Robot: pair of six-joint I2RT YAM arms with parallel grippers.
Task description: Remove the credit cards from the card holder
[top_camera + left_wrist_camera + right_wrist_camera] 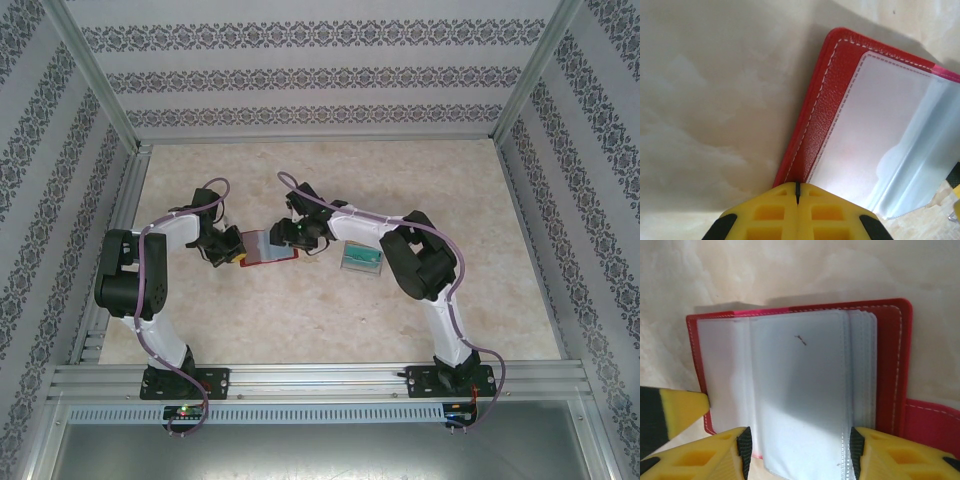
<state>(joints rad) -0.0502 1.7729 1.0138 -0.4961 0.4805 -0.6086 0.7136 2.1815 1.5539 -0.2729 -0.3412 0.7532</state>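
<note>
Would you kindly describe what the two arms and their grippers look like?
Both the left arm and the right arm have white link covers between bulky black joints, and they sit on black bases. A mauve cable runs along each. The left gripper and the right gripper carry blocky yellow fingers with square recesses and black trim.

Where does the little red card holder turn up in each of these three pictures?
Top external: the card holder sits mid-table, between the two arms.
Left wrist: the card holder is in the right half, its red edge pinched in the left hand.
Right wrist: the card holder is in the centre, opened, between the spread fingers of the right hand.
Shared landmark: its clear pockets.
</note>
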